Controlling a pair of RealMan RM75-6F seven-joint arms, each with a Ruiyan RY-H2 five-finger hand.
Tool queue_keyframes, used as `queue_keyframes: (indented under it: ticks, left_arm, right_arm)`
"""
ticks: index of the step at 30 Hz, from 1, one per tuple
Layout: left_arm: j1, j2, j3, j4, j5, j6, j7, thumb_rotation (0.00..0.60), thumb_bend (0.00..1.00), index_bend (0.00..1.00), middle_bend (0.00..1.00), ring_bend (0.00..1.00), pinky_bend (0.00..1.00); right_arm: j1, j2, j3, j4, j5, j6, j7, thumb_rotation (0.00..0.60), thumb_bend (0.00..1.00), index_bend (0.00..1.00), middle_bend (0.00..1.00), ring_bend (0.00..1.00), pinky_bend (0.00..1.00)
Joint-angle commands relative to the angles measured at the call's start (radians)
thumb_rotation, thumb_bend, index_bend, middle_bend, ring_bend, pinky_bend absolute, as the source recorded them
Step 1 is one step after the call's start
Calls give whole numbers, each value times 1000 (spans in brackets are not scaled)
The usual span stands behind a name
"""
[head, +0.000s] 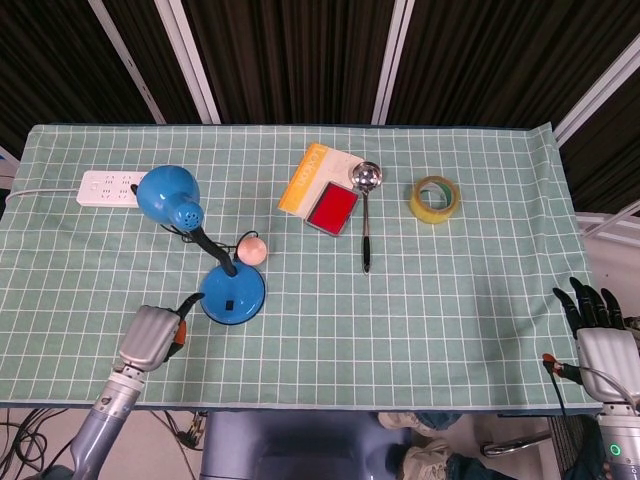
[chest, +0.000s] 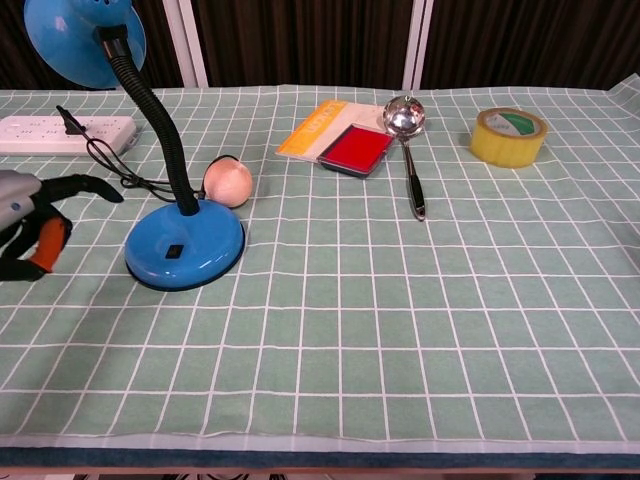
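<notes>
From the head camera, my left hand (head: 150, 337) is hovering over the green checked tablecloth (head: 450, 310), near the front edge, just beside the round blue base of the desk lamp (head: 232, 294). My index finger is pointing toward that base, nearly touching its left rim, the others are curled, and they are holding nothing; whether it is actually in contact I cannot tell from here. The lamp's neck is rising up-left to its blue shade, and a peach-coloured ball (head: 251, 250) is lying just behind the base. My right hand (head: 597, 335) is hanging off the table's right front corner, its dark fingers spread and empty, well apart from everything on the cloth. Farther back, a white power strip (head: 108, 187) is lying at the left, a yellow booklet (head: 310, 177) with a red ink pad (head: 333, 209) on it is sitting mid-table, a metal ladle (head: 365, 210) is lying beside the pad, and a roll of yellow tape (head: 435, 199) is resting to the right.

From the chest camera, my left hand (chest: 30, 222) is entering at the left edge, index finger reaching toward the desk lamp (chest: 185, 250) and the other fingers curled in, with a clear gap of cloth showing between fingertip and base. The lamp's cord is running back to the power strip (chest: 65, 133). My right hand is not showing in this view.
</notes>
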Motion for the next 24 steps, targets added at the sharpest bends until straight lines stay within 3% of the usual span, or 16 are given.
queue_keyframes:
  ticks: [1,24]
  left_arm:
    - [-8,-47,2,27,-27,-14,45,600,836,202,745,754,804]
    - [-41,-128,0,72,-77,-51,142,600,833,217,760,756,804]
  right_arm:
    - [0,0,0,-1,0,0,1,600,168,126,37,84,0]
    - [0,0,3,-1,7,-1,-3,600,168,125,37,84,0]
